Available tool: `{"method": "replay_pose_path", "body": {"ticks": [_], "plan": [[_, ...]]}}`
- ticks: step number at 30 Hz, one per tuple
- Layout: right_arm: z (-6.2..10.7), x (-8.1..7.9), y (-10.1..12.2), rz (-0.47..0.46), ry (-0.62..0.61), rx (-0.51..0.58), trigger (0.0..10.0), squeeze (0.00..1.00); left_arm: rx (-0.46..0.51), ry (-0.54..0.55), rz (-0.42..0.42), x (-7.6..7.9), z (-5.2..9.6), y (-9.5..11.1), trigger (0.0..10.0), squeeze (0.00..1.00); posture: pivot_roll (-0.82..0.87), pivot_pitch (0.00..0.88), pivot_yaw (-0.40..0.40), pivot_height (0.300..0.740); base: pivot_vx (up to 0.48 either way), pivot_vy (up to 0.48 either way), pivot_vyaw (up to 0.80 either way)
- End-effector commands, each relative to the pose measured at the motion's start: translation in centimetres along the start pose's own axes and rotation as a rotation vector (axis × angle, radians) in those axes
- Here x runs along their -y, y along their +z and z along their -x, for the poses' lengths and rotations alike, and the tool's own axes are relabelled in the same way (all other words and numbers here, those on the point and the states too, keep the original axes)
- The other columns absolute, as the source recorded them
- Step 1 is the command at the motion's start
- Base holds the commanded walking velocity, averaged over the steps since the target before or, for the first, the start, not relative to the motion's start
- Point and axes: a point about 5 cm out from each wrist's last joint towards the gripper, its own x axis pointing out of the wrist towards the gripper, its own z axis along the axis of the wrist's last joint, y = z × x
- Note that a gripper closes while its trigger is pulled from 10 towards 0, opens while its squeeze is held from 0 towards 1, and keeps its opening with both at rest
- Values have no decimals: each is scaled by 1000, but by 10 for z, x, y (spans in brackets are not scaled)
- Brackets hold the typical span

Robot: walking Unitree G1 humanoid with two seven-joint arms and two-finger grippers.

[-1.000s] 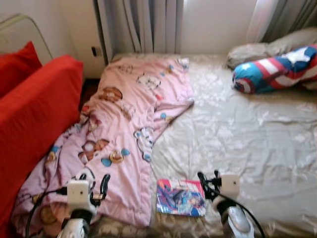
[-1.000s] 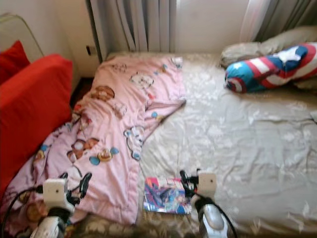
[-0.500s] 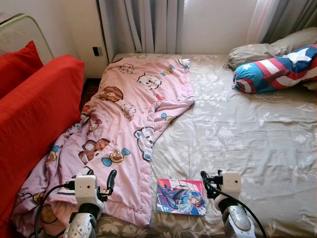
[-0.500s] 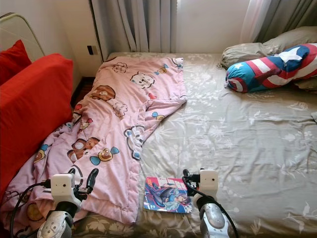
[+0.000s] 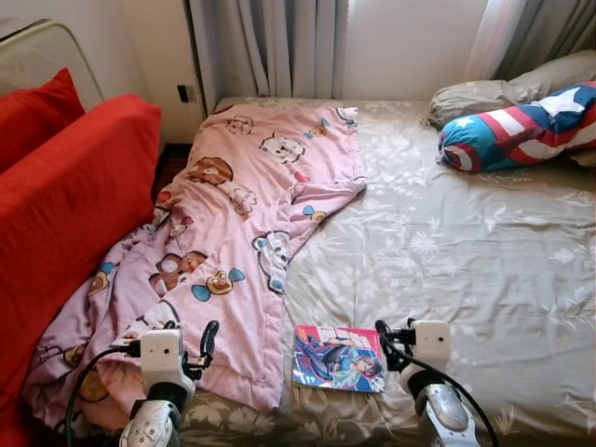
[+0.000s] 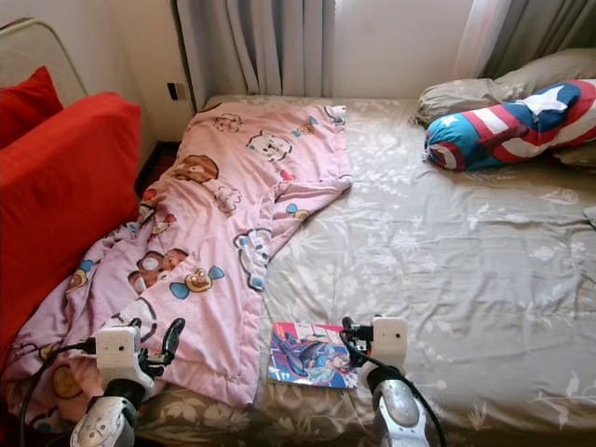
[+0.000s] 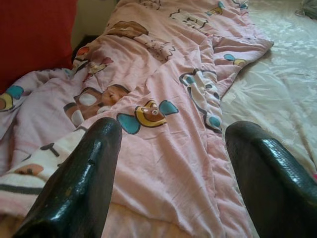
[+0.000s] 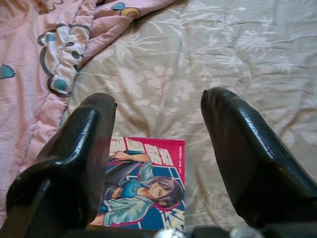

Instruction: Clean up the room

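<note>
The right gripper has its two black fingers spread wide with nothing between them. It hangs over the near edge of the bed, and the comic book lies flat on the sheet just at its nine o'clock in the left eye view, close but not touched. The left gripper is likewise spread and empty, poised above the near hem of the pink blanket, which runs from about seven o'clock up toward twelve across the bed's left part and spills off toward the red sofa.

Judging by the layout, the book looks like the step in hand. It lies flat on soft bedding, so a straight pinch from above would likely press it into the sheet. Better to come in low at its near or right edge, slide one finger under the cover and close on the spine side so the pages do not fan.

Farther out, at two o'clock, a star-and-stripe bolster rests against a grey pillow. Curtains hang at twelve o'clock.
</note>
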Motion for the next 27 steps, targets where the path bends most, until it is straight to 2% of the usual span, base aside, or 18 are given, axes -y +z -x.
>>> {"method": "replay_pose_path", "body": {"ticks": [1, 19, 23, 27], "plan": [[-1, -2, -1, -1, 8, -10, 10000, 0, -13, 0, 9, 1, 1, -1, 10000, 0, -15, 105, -35, 666, 0, 0, 0], [-3, -2, -2, 1, -1, -31, 10000, 0, -20, -4, 6, 2, 2, -3, 10000, 0, -13, 110, -33, 666, 0, 0, 0], [-3, -6, 0, -14, 24, -10, 10000, 0, -20, -4, 4, 2, 1, -3, 10000, 0, -14, 110, -30, 647, 0, 0, 0], [-3, -5, -1, -19, 14, -10, 10000, 0, -20, -7, 4, 3, 1, -2, 10000, 0, -13, 111, -30, 647, 0, 0, 0]]}}
